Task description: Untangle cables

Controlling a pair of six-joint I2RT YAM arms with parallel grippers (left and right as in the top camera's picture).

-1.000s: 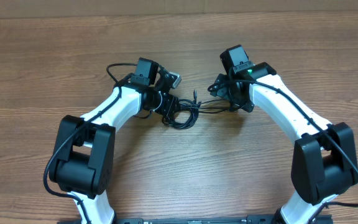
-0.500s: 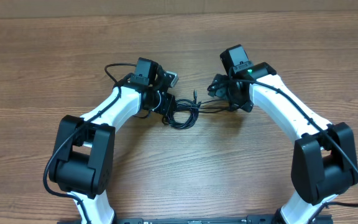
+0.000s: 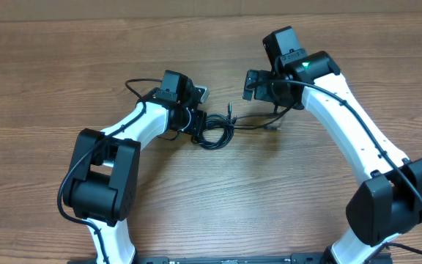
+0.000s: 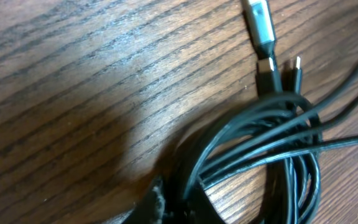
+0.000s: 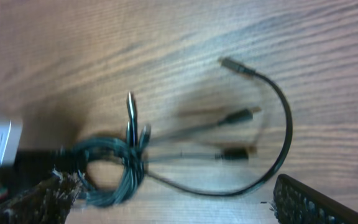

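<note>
The cables (image 3: pixel 215 134) make one tangle: a single coiled bundle of thin black cords lying flat on the table, just at the tips of the left pincer (image 3: pixel 194 123), with loose ends trailing away from it toward the right pincer (image 3: pixel 261 92). How many separate cords are wound into the coil cannot be told. In the blurred right wrist view the bundle (image 5: pixel 114 168) shows five plug ends: two pointing up beside the coil and three lying farther out, one of them on a long curved cord. The left wrist view, close on the coil (image 4: pixel 260 143), shows three tips beyond it, one with a silvery sleeve, one black, and one small with a light end. The left pincer is closed on the near edge of the coil, and the cords run down against its dark fingertip (image 4: pixel 156 200). The right pincer (image 5: pixel 173 196) hangs over the table, apart from the cords, its fingers (image 5: pixel 316 199) spread wide and holding nothing; the loose plug ends lie ahead of it and the coil farther on. There are two arms, both white with black joints. The left one bends at its elbow and reaches forward and inward; the right one stretches longer, its wrist turned toward the left arm, with a green light lit on it. The table (image 3: pixel 50 73) is brown wood with a strong grain, and a pale tan strip (image 3: pixel 343 6) runs beyond its far edge.
</note>
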